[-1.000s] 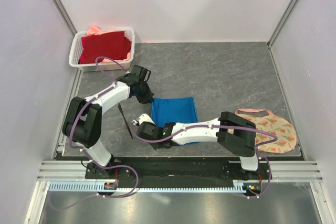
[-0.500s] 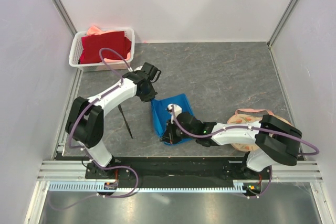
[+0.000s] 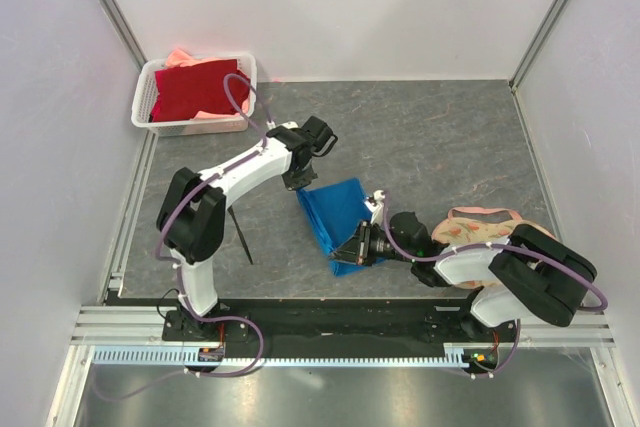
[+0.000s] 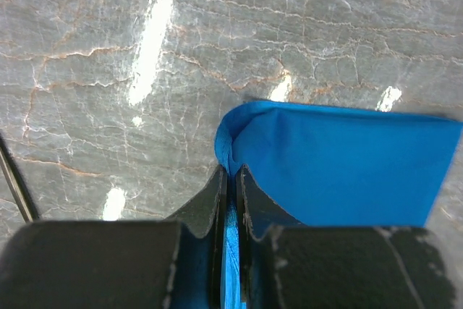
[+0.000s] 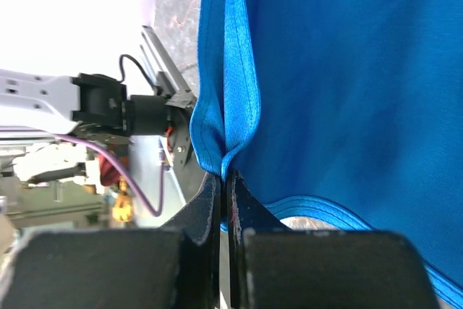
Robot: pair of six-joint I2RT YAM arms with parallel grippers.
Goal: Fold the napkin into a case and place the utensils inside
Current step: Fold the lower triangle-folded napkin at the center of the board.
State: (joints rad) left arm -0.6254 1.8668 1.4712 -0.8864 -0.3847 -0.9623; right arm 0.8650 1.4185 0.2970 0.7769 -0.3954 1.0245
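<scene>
The bright blue napkin (image 3: 334, 215) lies partly lifted and folding over in the middle of the grey table. My left gripper (image 3: 303, 185) is shut on its far left corner; in the left wrist view the jaws pinch a blue fold (image 4: 230, 171), the napkin (image 4: 340, 164) spreading to the right. My right gripper (image 3: 355, 249) is shut on the near edge, and the right wrist view shows the hemmed napkin (image 5: 347, 77) hanging from the closed jaws (image 5: 225, 179). One thin black utensil (image 3: 238, 230) lies on the table left of the napkin, and shows in the left wrist view (image 4: 14, 179).
A white basket (image 3: 150, 112) holding a dark red cloth (image 3: 200, 89) stands at the back left. A round peach floral mat (image 3: 520, 247) lies at the right under my right arm. Purple cables run along both arms.
My right gripper has carried the napkin's near edge to the right, folding it over. My right arm has drawn back to the right and my left arm has reached further right.
</scene>
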